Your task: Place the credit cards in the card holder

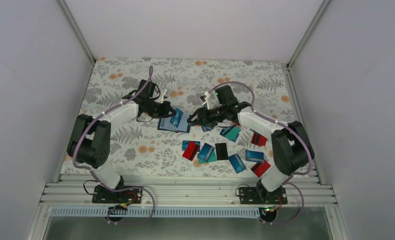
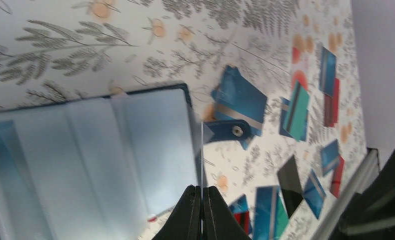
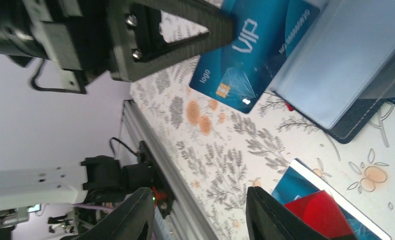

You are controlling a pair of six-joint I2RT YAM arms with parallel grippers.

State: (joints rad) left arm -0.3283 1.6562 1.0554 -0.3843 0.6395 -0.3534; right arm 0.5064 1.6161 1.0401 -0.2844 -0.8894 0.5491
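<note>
Where the holder (image 1: 165, 125) lies: spread open on the cloth (image 1: 135, 145), between the two grippers; navy stitched edge, rounded corners, clear glossy sleeves inside.
Tab (image 2: 233, 131): navy strap with a round metal snap, sticking out from the holder's side.
VIP card (image 3: 240, 55): glossy blue rectangle with a gold chip, held in the left gripper's fingers above the holder.
Left gripper (image 2: 202, 202): black fingers pressed together, pinching the VIP card, seen edge-on, though that edge is hard to make out.
Right gripper (image 3: 198, 210): fingers apart, nothing between them, just beside the holder.
Cards (image 1: 237, 163): thin flat rectangles in blue, teal and red, plus one black card (image 1: 221, 151), loose on the cloth nearer the arm bases, some overlapping.
Cloth: pale, printed with grey ferns and orange flowers.
</note>
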